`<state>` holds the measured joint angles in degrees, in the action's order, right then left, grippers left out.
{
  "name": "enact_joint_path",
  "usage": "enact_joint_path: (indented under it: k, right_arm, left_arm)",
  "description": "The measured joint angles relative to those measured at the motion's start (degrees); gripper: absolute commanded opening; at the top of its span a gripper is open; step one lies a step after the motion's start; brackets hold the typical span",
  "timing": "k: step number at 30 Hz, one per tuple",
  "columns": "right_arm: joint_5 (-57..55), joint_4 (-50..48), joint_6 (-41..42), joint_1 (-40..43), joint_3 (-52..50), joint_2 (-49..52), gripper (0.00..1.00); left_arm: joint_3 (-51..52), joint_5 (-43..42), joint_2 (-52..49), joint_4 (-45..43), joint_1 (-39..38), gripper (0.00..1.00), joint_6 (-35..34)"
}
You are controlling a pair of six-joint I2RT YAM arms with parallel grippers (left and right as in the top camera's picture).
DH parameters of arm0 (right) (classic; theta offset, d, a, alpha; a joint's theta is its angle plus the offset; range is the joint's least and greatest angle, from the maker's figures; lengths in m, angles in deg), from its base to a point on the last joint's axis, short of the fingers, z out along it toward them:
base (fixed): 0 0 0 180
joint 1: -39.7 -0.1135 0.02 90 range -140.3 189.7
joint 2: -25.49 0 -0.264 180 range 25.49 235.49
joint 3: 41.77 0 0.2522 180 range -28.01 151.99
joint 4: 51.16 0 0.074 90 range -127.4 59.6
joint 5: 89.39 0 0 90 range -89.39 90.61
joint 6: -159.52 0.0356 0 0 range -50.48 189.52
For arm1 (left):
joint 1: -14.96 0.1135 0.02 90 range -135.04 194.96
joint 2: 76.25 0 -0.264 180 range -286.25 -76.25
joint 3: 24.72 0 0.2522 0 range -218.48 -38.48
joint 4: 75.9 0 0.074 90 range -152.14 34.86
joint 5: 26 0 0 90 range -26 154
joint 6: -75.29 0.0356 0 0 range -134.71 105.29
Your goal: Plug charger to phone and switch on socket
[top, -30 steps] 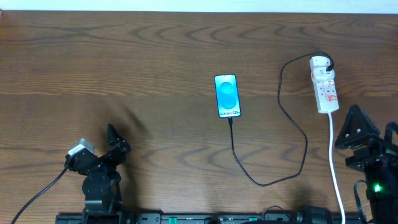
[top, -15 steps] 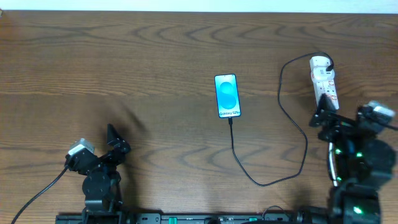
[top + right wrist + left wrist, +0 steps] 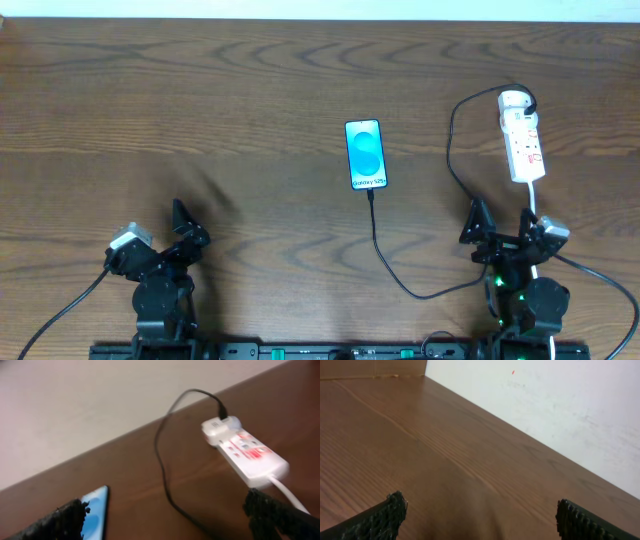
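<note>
The phone lies flat mid-table with its blue screen lit; it also shows at the lower left of the right wrist view. The charger cable runs from the phone's near end, loops toward the front, then rises to its white plug head, which sits in the far end of the socket. The socket is a white strip with red marks, also in the right wrist view. My right gripper is open and empty, in front of the socket. My left gripper is open and empty at front left.
The socket's white cord runs toward the front edge past my right arm. A pale wall stands behind the table's far edge. Bare wooden tabletop spreads around the phone.
My right arm has pulled back from beside the socket at the right edge, moving left and toward the front. The left arm, phone, cable and socket have not moved.
</note>
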<state>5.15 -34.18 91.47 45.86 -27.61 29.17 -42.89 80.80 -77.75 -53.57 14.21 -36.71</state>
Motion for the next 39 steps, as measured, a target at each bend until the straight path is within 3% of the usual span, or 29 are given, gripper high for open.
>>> enact_joint_path:
  k: [10, 39]
  right_arm:
    - [-2.95, 0.92, -6.36, -5.6, 0.07, -2.99, 0.99]
    - [-3.06, 0.87, -7.15, -6.19, 0.07, -2.99, 0.99]
  left_arm:
    - [0.0, 0.0, -0.02, 0.02, 0.0, 0.98, 0.0]
    - [0.0, 0.0, -0.02, 0.02, 0.0, 0.98, 0.0]
